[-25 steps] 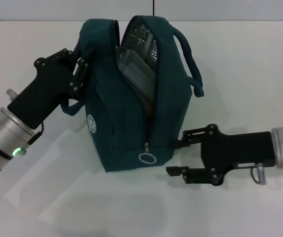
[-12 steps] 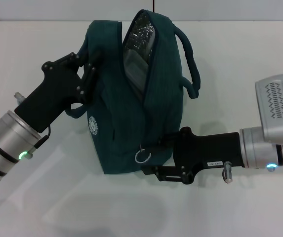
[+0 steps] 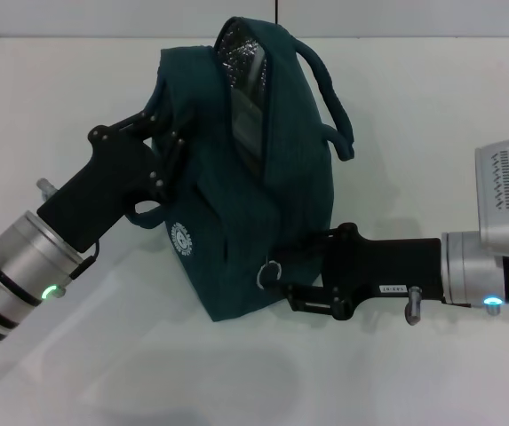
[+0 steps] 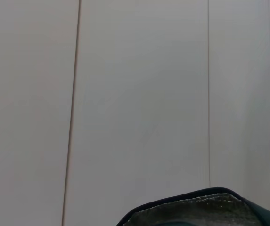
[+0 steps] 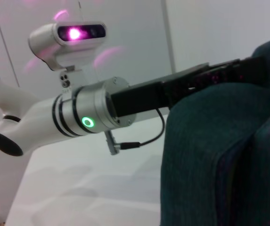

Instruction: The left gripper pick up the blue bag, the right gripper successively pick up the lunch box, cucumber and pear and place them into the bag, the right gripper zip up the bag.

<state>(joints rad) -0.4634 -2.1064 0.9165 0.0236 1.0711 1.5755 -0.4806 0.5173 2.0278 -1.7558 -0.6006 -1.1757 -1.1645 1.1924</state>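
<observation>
Dark teal fabric bag (image 3: 254,186) with silver foil lining — tilted further toward the left gripper's side than half a second ago, its base shifted slightly toward the right arm; the top opening still gapes, showing a clear-lidded lunch box (image 3: 247,98) inside.

Metal ring zip pull (image 3: 270,271) — low on the bag's front seam, moved a little toward the right gripper since the earlier frame.

Right gripper (image 3: 300,286) — black, pressed against the bag's lower end just beside the ring; fingers set narrowly apart, one touching the fabric by the pull; a firm grip on the ring cannot be confirmed.

Left gripper (image 3: 167,142) — black, clamped on the bag's side panel near the top, holding it up on the white table (image 3: 432,106).
</observation>
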